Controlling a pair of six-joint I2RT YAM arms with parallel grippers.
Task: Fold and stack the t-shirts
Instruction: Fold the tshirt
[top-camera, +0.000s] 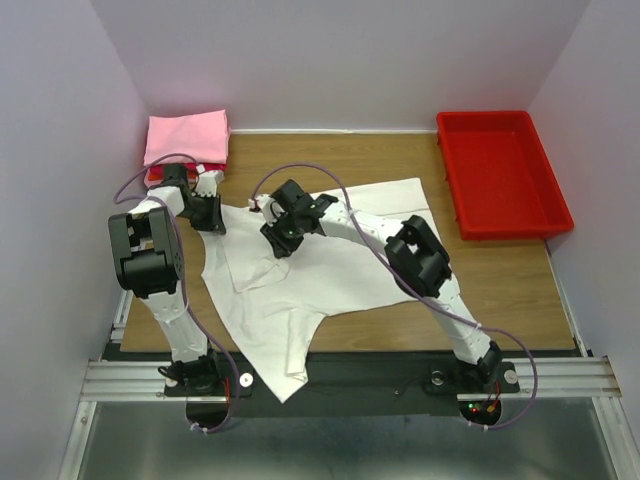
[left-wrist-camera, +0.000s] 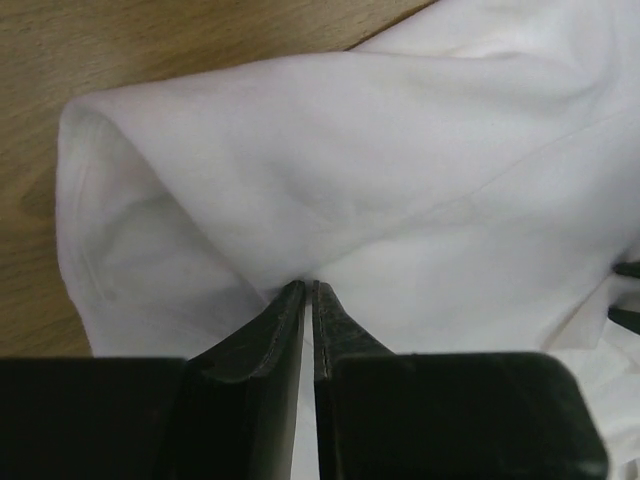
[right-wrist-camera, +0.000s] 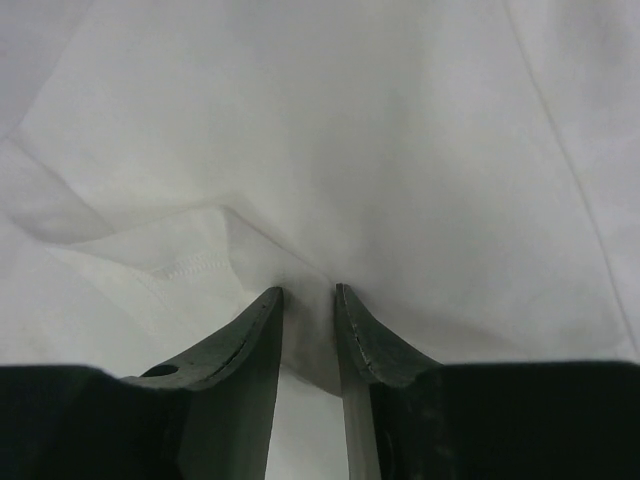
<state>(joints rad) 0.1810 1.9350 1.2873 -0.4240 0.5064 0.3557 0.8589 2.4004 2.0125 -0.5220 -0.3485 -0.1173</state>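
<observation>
Toward the table's far-left side, the left gripper and right gripper are both nearly closed, pinching the white t-shirt, which is spread unfolded mid-table, while the pink t-shirt is already stacked folded at the far-left corner.

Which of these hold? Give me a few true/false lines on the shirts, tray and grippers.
1. The left gripper pinches the white t-shirt. True.
2. The white t-shirt lies in the red tray. False: it is spread on the table.
3. The pink t-shirt sits folded at the far left corner. True.
4. The right gripper is over the pink t-shirt. False: it is on the white t-shirt, cloth between its fingers.
</observation>
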